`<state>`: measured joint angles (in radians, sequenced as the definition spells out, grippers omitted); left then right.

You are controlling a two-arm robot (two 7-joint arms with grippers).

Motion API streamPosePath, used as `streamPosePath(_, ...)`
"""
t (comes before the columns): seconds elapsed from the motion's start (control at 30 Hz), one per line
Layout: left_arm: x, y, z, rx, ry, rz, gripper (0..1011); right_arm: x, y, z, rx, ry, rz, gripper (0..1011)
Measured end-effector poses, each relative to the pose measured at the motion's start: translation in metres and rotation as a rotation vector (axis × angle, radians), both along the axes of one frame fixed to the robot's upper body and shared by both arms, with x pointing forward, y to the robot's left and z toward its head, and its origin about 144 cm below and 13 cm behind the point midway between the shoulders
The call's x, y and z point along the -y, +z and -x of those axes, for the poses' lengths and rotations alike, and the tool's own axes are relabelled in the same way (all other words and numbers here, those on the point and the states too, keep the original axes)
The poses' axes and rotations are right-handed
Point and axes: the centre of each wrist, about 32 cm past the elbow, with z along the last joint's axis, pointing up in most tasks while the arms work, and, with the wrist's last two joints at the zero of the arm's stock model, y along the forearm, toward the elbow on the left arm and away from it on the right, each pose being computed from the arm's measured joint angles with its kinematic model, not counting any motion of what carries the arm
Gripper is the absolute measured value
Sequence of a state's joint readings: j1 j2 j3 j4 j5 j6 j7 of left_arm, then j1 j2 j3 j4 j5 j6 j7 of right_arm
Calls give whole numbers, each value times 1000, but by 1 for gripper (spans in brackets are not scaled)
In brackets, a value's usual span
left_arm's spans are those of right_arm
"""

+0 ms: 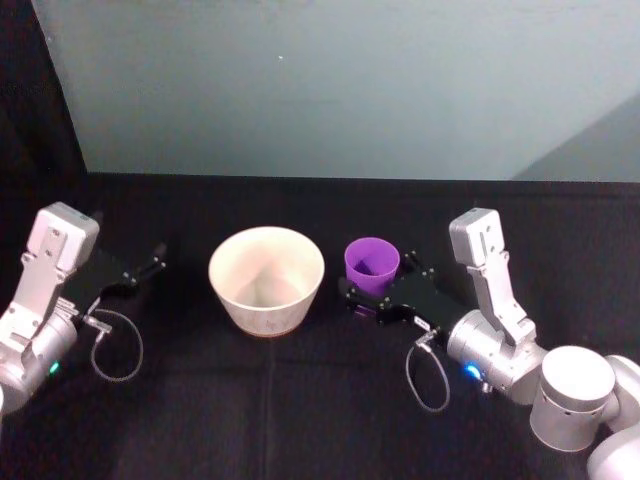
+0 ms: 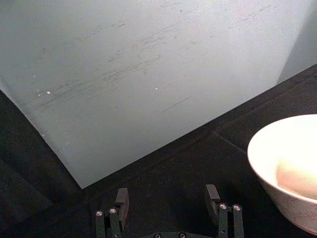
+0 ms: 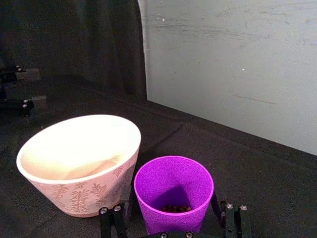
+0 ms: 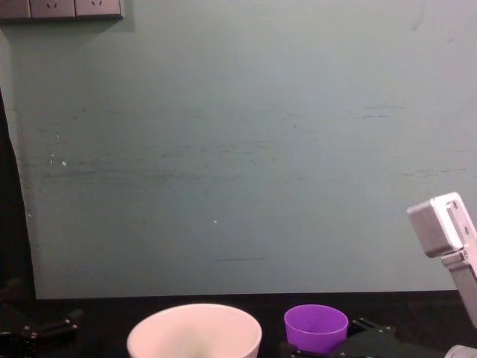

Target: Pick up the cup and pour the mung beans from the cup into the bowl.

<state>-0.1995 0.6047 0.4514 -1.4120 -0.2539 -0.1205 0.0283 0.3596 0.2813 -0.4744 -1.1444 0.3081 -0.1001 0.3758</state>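
The purple cup (image 1: 372,262) stands upright on the black table just right of the cream-white bowl (image 1: 228,292), close to it but apart. My right gripper (image 1: 376,276) is open, with one finger on each side of the cup's lower half. In the right wrist view the cup (image 3: 173,191) sits between the two fingers (image 3: 115,218), and dark mung beans (image 3: 174,208) lie at its bottom. The bowl (image 3: 79,198) beside it has a faint leaf pattern and looks empty. At the table's left, away from the bowl, my left gripper (image 1: 150,262) rests open and holds nothing.
A pale grey-green wall panel (image 1: 330,90) rises behind the table's far edge. Black cloth covers the table (image 1: 300,400), with bare room in front of the bowl and between the bowl and the left gripper. Wall sockets (image 4: 59,7) sit high up.
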Motion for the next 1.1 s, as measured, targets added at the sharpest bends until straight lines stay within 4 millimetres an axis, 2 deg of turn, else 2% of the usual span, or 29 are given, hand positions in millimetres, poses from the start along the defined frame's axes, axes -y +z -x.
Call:
streamPosePath(0.2, 0, 0, 0, 0, 0, 0, 1011, -2, -2, -2, -12, 1, -22, 1003)
streamPosePath(0.53, 0, 0, 0, 0, 0, 0, 1012, -4, -2, 1, -3, -10, -21, 791)
streamPosePath(0.9, 0, 0, 0, 0, 0, 0, 1011, 4, 27, 7, 50, -38, -31, 734)
streamPosePath(1.1, 0, 0, 0, 0, 0, 0, 1011, 8, 53, 14, 42, -44, -52, 734)
